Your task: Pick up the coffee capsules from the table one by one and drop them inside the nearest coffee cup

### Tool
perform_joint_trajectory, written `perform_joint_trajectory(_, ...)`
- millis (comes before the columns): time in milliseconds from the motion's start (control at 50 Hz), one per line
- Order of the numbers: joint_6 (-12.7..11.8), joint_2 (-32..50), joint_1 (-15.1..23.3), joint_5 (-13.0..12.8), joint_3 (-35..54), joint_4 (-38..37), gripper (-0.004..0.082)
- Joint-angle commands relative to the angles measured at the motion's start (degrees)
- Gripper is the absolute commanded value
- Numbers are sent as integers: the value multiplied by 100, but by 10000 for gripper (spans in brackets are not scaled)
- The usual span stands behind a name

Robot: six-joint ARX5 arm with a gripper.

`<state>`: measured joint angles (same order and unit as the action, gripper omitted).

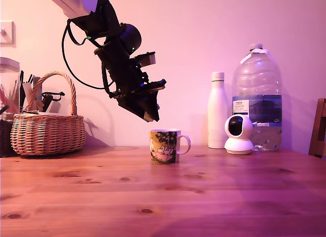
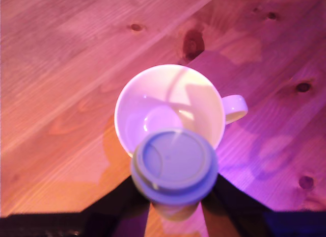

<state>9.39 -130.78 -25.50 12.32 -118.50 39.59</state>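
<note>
One capsule [image 2: 174,165] sits pinched between the closed-in gripper [image 1: 151,113] jaws, hanging right above the coffee cup [image 1: 164,146] on the table [image 1: 214,196], lined up so it'd drop inside.

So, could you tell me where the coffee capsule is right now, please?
In the wrist view, the coffee capsule sits between the pincer's fingers, just above the coffee cup's near rim; the exterior view shows the pincer hovering over the cup, mid-table.
</note>
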Motion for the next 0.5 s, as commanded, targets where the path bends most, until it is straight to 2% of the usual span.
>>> perform_joint_trajectory(0, -48, 184, 20, 103, 37, -236, 203)
perform_joint_trajectory(340, -48, 184, 20, 249, 37, -293, 203)
perform_joint_trajectory(480, -127, 184, -7, 326, 28, -496, 203)
